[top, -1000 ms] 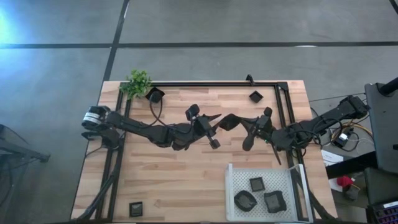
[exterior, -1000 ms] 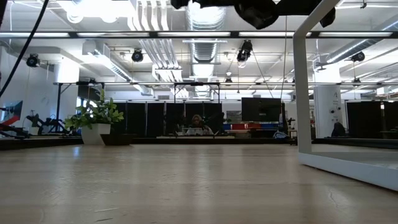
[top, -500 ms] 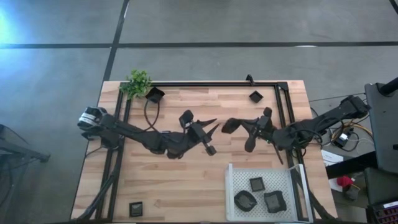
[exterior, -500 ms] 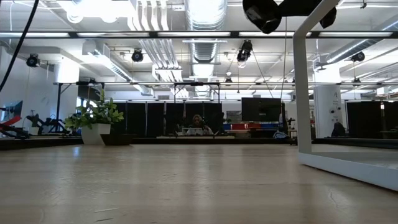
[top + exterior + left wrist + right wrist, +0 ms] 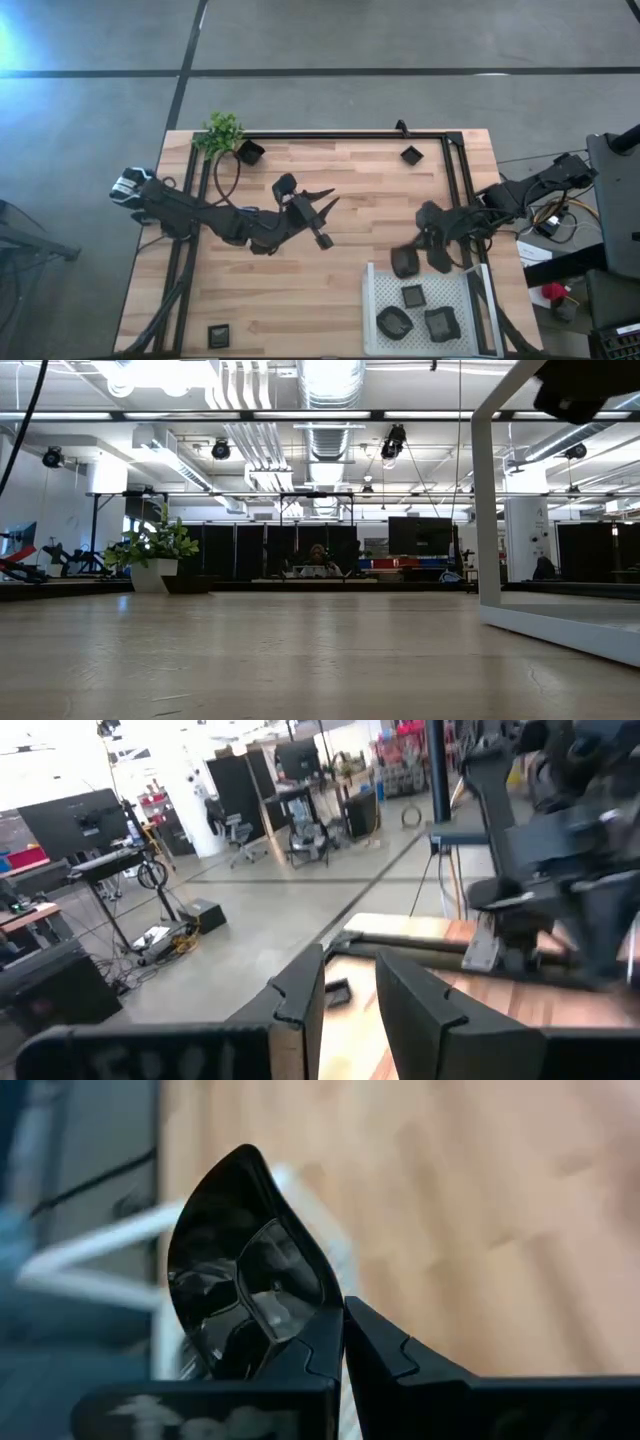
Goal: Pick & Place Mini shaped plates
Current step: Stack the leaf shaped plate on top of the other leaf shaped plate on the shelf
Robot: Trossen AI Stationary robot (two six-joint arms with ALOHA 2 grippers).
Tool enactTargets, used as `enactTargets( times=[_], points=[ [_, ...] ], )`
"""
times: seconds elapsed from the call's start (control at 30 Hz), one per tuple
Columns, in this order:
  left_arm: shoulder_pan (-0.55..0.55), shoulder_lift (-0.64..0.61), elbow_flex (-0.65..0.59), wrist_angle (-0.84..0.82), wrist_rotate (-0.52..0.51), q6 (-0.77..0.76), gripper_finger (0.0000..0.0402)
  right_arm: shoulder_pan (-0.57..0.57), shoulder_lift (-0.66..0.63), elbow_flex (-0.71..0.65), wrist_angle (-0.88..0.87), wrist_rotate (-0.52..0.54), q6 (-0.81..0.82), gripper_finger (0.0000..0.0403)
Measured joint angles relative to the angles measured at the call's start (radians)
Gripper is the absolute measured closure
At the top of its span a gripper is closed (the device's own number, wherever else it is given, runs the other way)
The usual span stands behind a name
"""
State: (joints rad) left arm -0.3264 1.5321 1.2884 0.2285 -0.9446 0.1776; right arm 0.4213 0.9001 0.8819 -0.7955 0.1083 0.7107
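Right wrist view, right gripper (image 5: 340, 1345): jaws pinched tight on the rim of a glossy black teardrop-shaped plate (image 5: 250, 1270), which stands up between the fingers.
High view, right gripper (image 5: 420, 255): held plate (image 5: 403, 262) hangs over the far edge of the white perforated tray (image 5: 475, 300).
Tray contents: three black plates, a small square one (image 5: 412, 296), a rounded one (image 5: 393, 322) and a wavy one (image 5: 441, 323).
Left gripper (image 5: 322, 215): above mid-table, jaws partly open with nothing between them.
Loose plates: one beside the green plant (image 5: 222, 131) at (image 5: 250, 152), one at the far rail (image 5: 411, 155), one at the near left corner (image 5: 218, 335).
Table (image 5: 300, 290): light wood.
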Motion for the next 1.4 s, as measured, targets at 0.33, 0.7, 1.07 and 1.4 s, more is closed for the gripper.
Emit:
enactTargets(
  times=[0.33,0.7,1.07,1.4],
  points=[
    [0.002,-0.043,0.000,-0.282,0.000,-0.149,0.0312,0.028,0.120,-0.047,0.033,-0.321,0.032,0.0394],
    [0.002,-0.048,0.000,-0.352,0.000,-0.173,0.0312,0.086,0.341,-0.048,0.186,-0.346,0.053,0.0394],
    [0.002,-0.089,0.000,-0.386,0.004,-0.150,0.0312,0.116,0.559,-0.041,0.312,-0.356,0.140,0.0394],
    [0.002,-0.114,0.000,-0.397,0.004,-0.145,0.0312,0.129,0.642,-0.040,0.354,-0.380,0.154,0.0394]
  ],
)
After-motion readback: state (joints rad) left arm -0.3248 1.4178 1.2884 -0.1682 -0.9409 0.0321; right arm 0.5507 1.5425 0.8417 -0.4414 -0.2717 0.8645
